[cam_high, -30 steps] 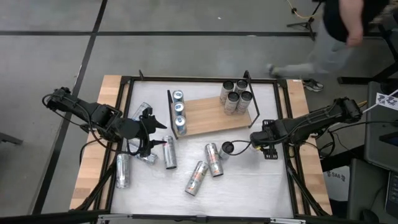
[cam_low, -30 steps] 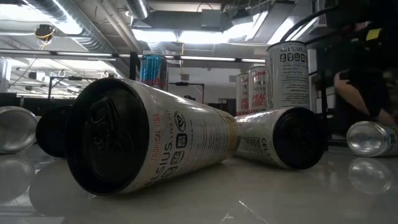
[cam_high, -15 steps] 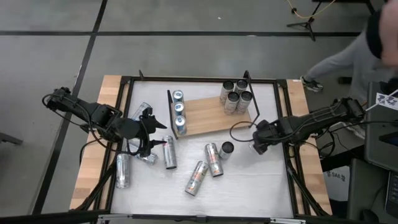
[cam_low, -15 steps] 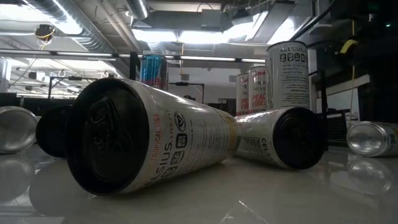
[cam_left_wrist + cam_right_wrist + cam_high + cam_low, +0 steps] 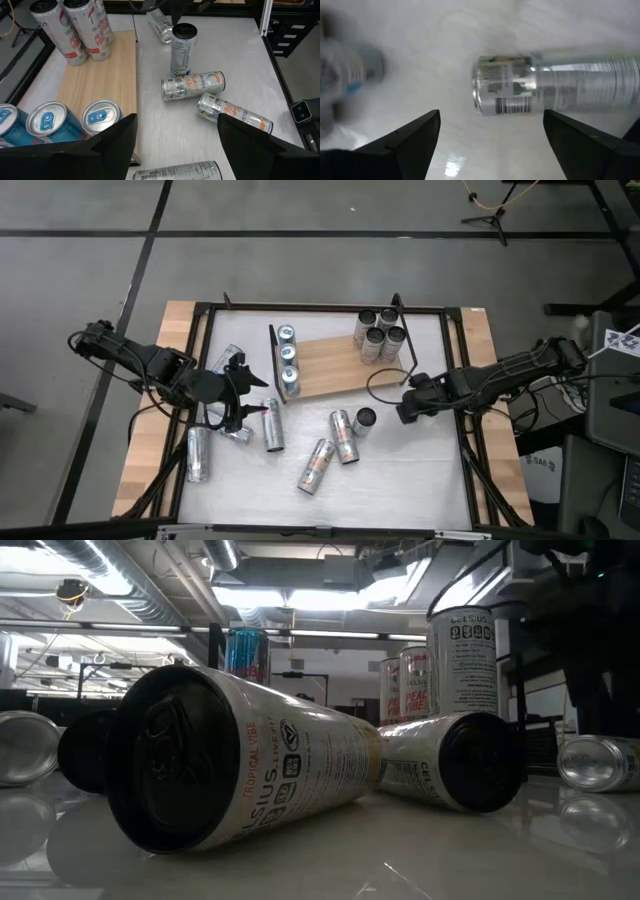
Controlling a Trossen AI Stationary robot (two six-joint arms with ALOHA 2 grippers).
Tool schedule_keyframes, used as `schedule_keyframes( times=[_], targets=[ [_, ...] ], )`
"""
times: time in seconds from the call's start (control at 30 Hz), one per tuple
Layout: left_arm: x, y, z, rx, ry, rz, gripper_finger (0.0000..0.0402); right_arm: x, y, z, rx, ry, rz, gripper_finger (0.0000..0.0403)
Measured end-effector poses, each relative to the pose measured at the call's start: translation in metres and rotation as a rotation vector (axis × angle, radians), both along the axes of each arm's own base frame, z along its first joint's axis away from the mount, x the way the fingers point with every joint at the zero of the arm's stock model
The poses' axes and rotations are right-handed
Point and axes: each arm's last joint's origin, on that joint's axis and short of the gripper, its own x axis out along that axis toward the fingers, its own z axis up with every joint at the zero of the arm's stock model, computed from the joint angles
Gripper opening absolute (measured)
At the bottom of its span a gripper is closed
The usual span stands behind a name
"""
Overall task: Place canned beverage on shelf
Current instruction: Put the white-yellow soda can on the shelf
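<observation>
The shelf (image 5: 340,366) is a light wooden board with black wire ends, lying on the white tabletop. Three blue-topped cans (image 5: 289,357) stand at its left end and several white cans (image 5: 377,336) at its right end. One can (image 5: 366,418) stands upright on the table near the shelf, and lying cans (image 5: 343,436) (image 5: 315,466) rest on their sides beside it. My right gripper (image 5: 403,411) points down, open, just right of the upright can; its wrist view shows a silver can (image 5: 520,85) beyond the open fingers (image 5: 490,135). My left gripper (image 5: 243,395) waits open left of the shelf (image 5: 95,75), holding nothing (image 5: 175,145).
More cans lie on their sides at the table's left: one (image 5: 271,426) near my left gripper, one (image 5: 197,453) by the left edge, one (image 5: 228,358) farther back. A black frame (image 5: 330,307) rims the table. Bare tabletop (image 5: 410,470) lies at the near right.
My right gripper has rolled about its own axis by a good part of a quarter turn and edged toward the table's left, nearer the upright can, staying open. A person at the far right has left the picture. No can has moved.
</observation>
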Motion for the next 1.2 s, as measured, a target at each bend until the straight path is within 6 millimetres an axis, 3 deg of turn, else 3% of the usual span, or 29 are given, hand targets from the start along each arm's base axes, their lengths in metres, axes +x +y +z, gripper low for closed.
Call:
schedule_keyframes(
  times=[0.23,0.5,0.8,1.2],
  targets=[
    [0.0,0.0,0.0,0.0,0.0,0.0,0.0267,-0.002,-0.002,0.0,0.031,0.005,-0.504,0.0349],
    [0.0,0.0,0.0,0.0,0.0,-0.001,0.0267,-0.01,-0.005,-0.001,-0.002,0.052,-0.784,0.0349],
    [0.0,0.002,0.001,0.07,-0.013,0.039,0.0267,-0.022,-0.009,-0.002,-0.083,0.149,-0.965,0.0349],
    [0.0,0.003,0.001,0.085,-0.019,0.06,0.0267,-0.02,-0.01,-0.011,-0.233,0.224,-0.961,0.0349]
  ],
)
